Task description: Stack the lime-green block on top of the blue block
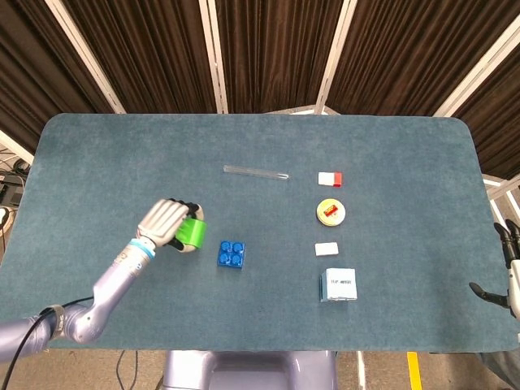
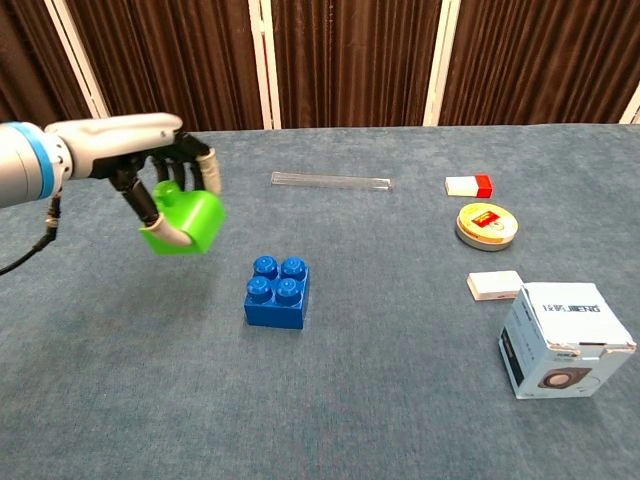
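Observation:
My left hand (image 1: 166,223) (image 2: 160,165) holds the lime-green block (image 1: 192,233) (image 2: 186,221) off the table, fingers on its far side and thumb on its near side. The block hangs just left of and above the blue block (image 1: 231,254) (image 2: 277,292), which sits studs-up on the teal table. The two blocks are apart. My right hand (image 1: 509,272) shows only at the far right edge of the head view, fingers spread, holding nothing.
A clear tube (image 1: 256,172) (image 2: 331,181) lies at the back. To the right are a white-and-red eraser (image 1: 330,179), a round yellow tin (image 1: 331,212), a small white block (image 1: 327,249) and a white box (image 1: 339,285) (image 2: 562,338).

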Available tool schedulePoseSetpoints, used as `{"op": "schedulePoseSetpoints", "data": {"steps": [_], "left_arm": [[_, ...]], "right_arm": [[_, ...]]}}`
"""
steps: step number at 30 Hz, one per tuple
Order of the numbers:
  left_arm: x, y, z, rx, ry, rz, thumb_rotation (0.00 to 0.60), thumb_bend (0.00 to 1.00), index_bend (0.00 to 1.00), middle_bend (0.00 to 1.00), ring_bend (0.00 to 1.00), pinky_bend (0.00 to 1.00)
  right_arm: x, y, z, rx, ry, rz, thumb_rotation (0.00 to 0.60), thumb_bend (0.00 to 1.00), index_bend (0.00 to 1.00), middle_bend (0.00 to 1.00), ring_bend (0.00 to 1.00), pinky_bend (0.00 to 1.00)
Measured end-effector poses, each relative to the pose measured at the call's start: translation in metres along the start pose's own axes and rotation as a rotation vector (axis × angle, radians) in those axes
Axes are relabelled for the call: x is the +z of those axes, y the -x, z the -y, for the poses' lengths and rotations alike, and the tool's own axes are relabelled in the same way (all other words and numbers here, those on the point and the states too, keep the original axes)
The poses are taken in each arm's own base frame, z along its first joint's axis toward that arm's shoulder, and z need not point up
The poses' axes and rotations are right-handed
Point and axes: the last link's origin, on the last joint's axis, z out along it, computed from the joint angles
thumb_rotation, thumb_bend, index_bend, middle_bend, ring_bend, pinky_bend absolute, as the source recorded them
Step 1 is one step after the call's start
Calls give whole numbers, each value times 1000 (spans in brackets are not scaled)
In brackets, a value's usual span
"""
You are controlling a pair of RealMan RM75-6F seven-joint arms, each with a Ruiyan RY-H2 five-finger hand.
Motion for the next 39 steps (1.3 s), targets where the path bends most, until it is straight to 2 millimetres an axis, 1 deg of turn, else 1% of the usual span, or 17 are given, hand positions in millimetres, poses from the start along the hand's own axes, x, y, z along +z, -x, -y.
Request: {"op": "schedulePoseSetpoints", "data": {"steps": [1,4,9,15,19,22,27,39], "left_arm": [[-1,-2,-9,-10,12,5,600,26,498,510,421,380],[1,-7,-28,-11,30,17,600,27,498,509,420,380],[9,-6,-53,25,48,34,600,27,497,505,419,380],[19,4,-79,95,-2,61,600,27,498,504,419,380],[25,13,-99,126,-27,88,600,27,497,504,417,380],[26,19,-109,150,-31,108,600,28,498,504,417,380],[30,25,-117,166,-37,124,600,27,498,505,419,380],[36,28,-116,176,-78,105,600,29,498,509,421,380]], "right_arm": [[0,0,0,2,-2,2,600,4,17,0,0,0],[0,-1,0,7,-4,5,600,4,17,0,0,0],[-1,-3,-2,14,0,2,600,4,16,0,0,0],[-3,-6,-7,21,7,-4,600,3,17,0,0,0],[-4,-6,-8,20,8,0,600,3,17,0,0,0],[-5,-7,-9,24,10,-4,600,4,17,0,0,0],[-5,-9,-9,28,11,-8,600,4,17,0,0,0],[-4,-9,-10,31,12,-6,600,3,16,0,0,0]]}}
